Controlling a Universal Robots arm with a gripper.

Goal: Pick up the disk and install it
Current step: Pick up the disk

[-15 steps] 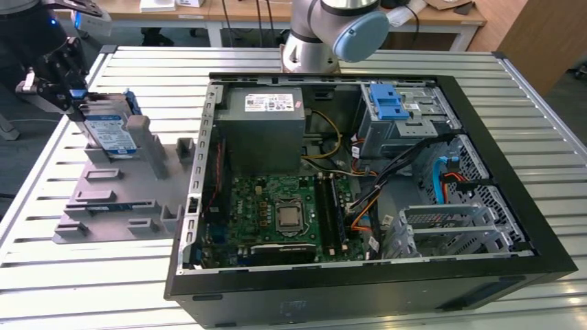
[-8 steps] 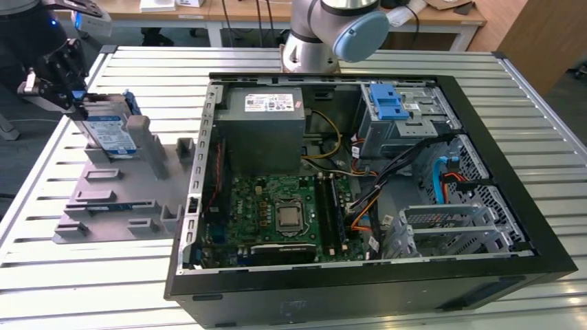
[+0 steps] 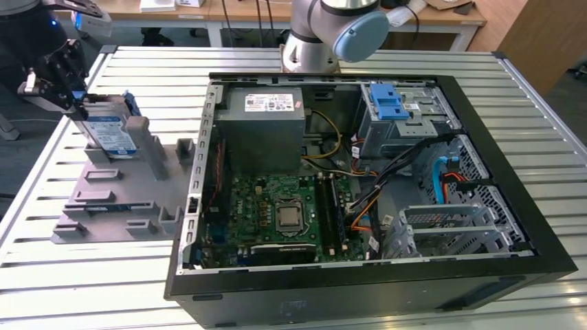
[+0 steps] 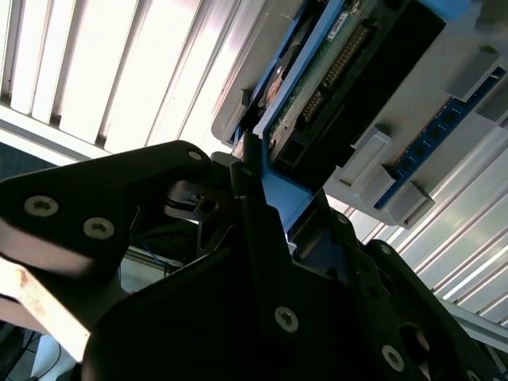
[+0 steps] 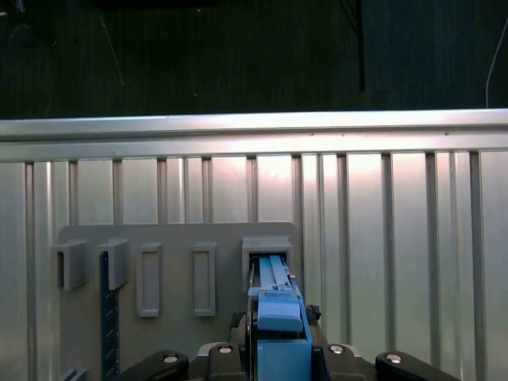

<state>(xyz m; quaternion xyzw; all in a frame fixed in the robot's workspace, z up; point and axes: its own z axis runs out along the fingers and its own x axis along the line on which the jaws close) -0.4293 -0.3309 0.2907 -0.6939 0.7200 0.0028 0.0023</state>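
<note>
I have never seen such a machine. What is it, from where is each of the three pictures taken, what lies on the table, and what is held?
It is one robot arm with a gripper. The exterior view looks at the whole metal table from off the arm; both wrist views come from cameras riding on the arm. On the table lie an open computer case and a grey holder. The disk, silver with a blue frame, stands upright in that holder, and the gripper is shut on its blue frame.
</note>
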